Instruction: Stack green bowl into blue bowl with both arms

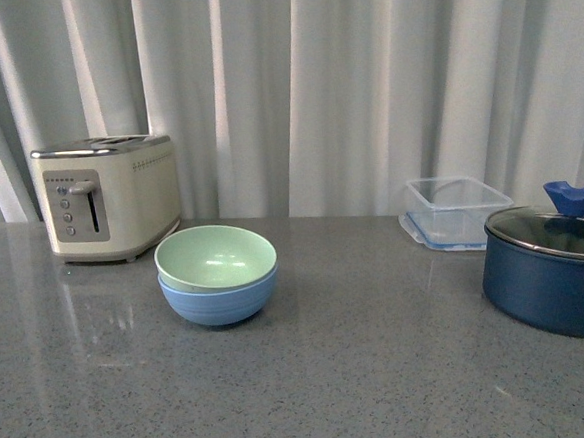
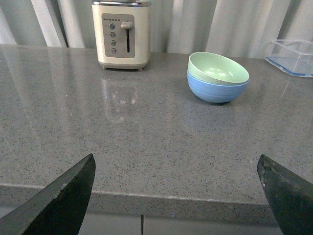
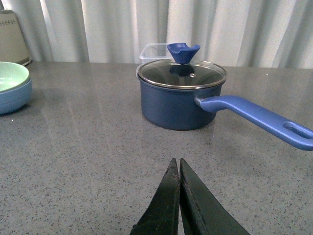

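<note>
The pale green bowl (image 1: 216, 256) sits nested inside the light blue bowl (image 1: 221, 302) on the grey counter, left of centre. Both also show in the left wrist view, green bowl (image 2: 218, 68) in blue bowl (image 2: 215, 91), and at the edge of the right wrist view, green bowl (image 3: 10, 76) in blue bowl (image 3: 14, 98). My left gripper (image 2: 176, 166) is open and empty, back at the counter's front edge, far from the bowls. My right gripper (image 3: 176, 164) is shut and empty, above the counter in front of the pot. Neither arm shows in the front view.
A cream toaster (image 1: 107, 197) stands behind the bowls to the left. A clear plastic container (image 1: 455, 211) sits at the back right. A dark navy pot with glass lid (image 1: 554, 271) stands at the right; its long blue handle (image 3: 257, 116) juts out sideways.
</note>
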Motion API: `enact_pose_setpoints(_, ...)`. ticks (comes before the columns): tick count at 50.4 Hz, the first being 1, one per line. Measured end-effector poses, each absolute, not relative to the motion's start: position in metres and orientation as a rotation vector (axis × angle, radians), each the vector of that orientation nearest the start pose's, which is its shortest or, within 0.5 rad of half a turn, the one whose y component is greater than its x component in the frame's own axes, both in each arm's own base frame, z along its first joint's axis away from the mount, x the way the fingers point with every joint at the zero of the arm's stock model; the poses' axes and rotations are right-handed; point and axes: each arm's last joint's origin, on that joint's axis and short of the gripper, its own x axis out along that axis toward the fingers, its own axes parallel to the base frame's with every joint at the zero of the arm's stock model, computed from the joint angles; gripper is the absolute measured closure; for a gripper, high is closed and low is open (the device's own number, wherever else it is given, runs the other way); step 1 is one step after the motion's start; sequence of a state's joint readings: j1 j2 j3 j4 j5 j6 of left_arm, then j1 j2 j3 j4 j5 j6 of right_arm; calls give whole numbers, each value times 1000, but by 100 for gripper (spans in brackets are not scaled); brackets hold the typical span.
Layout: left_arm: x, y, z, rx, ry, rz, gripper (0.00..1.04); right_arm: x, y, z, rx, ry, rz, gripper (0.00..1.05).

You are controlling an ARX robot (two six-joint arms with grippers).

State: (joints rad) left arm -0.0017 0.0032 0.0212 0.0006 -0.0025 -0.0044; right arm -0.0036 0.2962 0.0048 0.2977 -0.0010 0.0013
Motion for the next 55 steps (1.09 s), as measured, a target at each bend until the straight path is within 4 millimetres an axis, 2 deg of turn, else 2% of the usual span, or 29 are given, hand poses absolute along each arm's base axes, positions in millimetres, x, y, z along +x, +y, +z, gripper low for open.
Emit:
enact_pose_setpoints(20,97,0,171,-4,-19,1,7,108,0,168,1,-8,-3,104)
enact_pose_setpoints(29,97,0,171,-4,-19,1,7,98,0,165,1,-1,-2,104)
enact_pose_setpoints(44,97,0,171,-4,-19,0,7,98,0,165,1,-1,-2,104)
enact_pose_setpoints(46,97,0,171,-4,-19,0,7,98,0,165,0,-1,-2,100)
enact_pose_setpoints(50,97,0,171,-4,-19,1,7,98,0,165,-1,-2,-2,85)
enact_pose_setpoints(55,97,0,171,-4,-19,1,7,98,0,165,-1,-2,-2,71)
